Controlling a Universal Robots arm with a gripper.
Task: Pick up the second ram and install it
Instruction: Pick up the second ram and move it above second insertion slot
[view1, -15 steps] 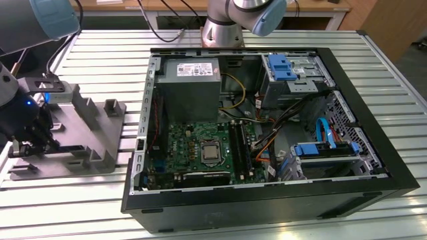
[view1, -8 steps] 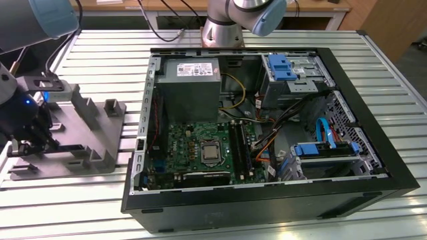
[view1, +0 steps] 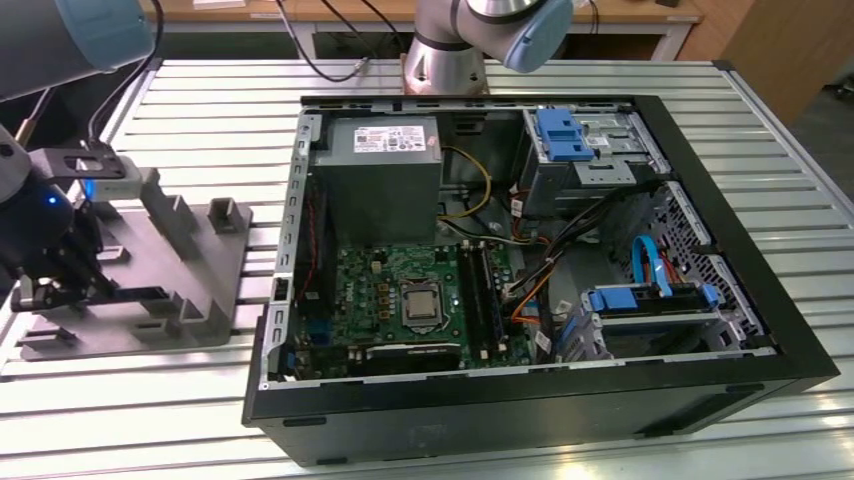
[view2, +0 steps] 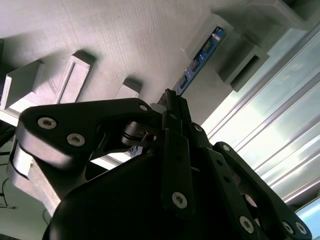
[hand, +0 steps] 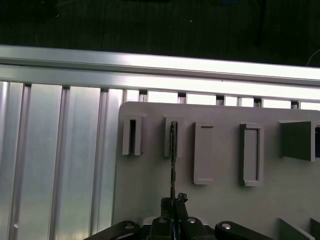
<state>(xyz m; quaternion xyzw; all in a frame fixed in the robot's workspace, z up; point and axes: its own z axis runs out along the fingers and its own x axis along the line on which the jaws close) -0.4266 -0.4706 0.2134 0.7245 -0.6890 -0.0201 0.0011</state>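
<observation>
The second ram shows edge-on as a thin dark strip standing in a slot of the grey holder plate. In the second wrist view the ram shows its blue-green face, running from a holder block down into the fingers. My gripper is shut on the near end of the strip, and its black fingers meet around it. In the exterior view the gripper hangs over the holder plate at the exterior view's left, apart from the open computer case.
The green motherboard lies in the case with long memory slots beside the processor. A grey power supply, blue drive brackets and loose cables crowd the case. The holder plate carries several raised blocks.
</observation>
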